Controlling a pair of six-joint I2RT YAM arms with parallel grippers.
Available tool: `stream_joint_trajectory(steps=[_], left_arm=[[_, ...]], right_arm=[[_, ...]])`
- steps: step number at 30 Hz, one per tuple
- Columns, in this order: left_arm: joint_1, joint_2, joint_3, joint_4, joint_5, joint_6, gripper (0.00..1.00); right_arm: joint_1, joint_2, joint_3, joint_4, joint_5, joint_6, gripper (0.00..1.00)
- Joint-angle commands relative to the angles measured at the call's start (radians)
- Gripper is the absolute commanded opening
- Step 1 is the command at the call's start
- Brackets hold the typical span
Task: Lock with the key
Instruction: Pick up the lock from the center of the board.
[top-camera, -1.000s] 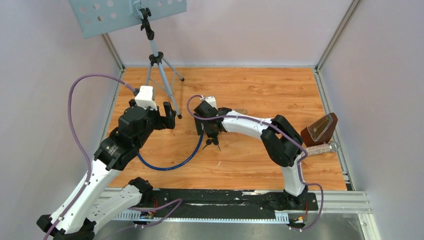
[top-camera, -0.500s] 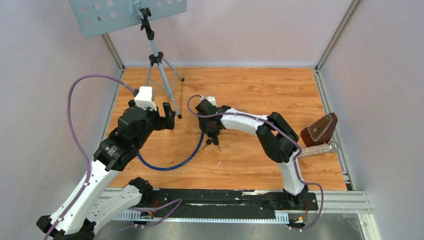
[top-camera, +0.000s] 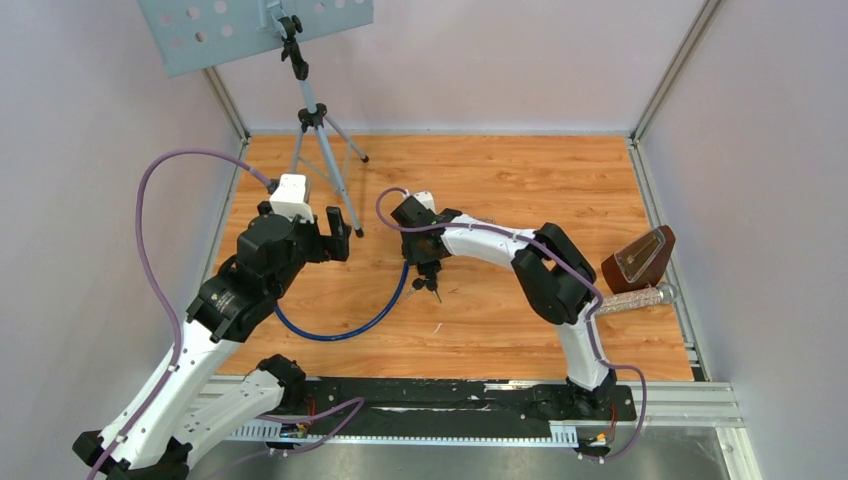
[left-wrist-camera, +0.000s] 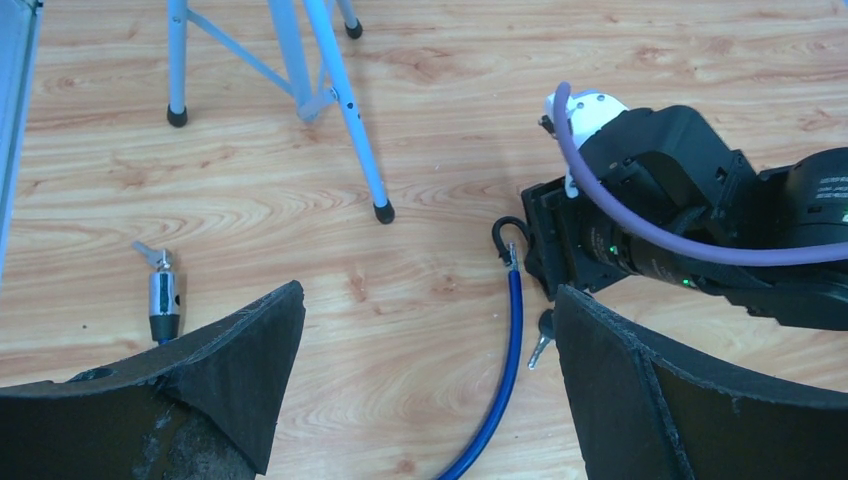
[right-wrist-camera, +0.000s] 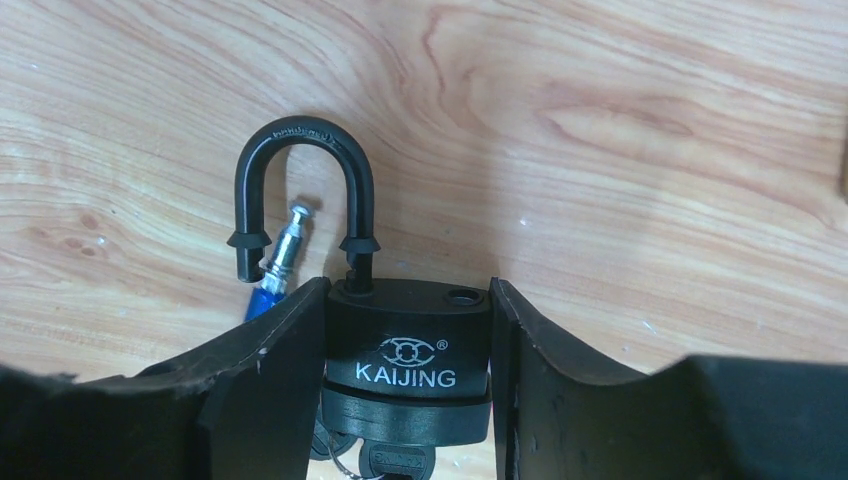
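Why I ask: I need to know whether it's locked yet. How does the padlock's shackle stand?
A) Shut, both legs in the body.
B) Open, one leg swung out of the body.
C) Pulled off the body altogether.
B: in the right wrist view the shackle of the padlock has one leg in the body while the other hangs free beside it, its hole empty.
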Motion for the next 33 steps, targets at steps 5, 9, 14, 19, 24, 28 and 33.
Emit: stream_joint_trajectory(steps=[5, 9, 14, 19, 24, 28, 33], left_arm=[[0.004, 0.029, 0.069, 0.002, 0.093, -0.012, 1.00], [0.004, 0.091, 0.124, 0.009, 0.218, 0.020, 1.00], [0.004, 0.128, 0.098, 0.177, 0.430, 0.038, 1.00], [0.003, 0.163, 0.022, 0.412, 0.602, -0.004, 1.00], [-0.009, 0.227, -0.079, 0.734, 0.611, -0.028, 1.00], [-0.046, 0.287, -0.097, 0.826, 0.564, -0.010, 1.00], [-0.087, 0.309, -0.146, 0.936, 0.520, -0.031, 1.00]], right_arm=[[-0.054, -0.337, -0.095, 0.137, -0.006, 0.119, 0.36], [-0.064, -0.492, -0.177, 0.278, 0.003, 0.172, 0.36], [-0.065, -0.663, -0.265, 0.421, 0.023, 0.276, 0.37], [-0.064, -0.791, -0.363, 0.545, 0.029, 0.449, 0.37], [-0.064, -0.854, -0.435, 0.599, 0.004, 0.668, 0.37], [-0.064, -0.888, -0.491, 0.613, 0.003, 0.836, 0.37], [-0.064, -0.936, -0.549, 0.626, 0.020, 0.978, 0.37]])
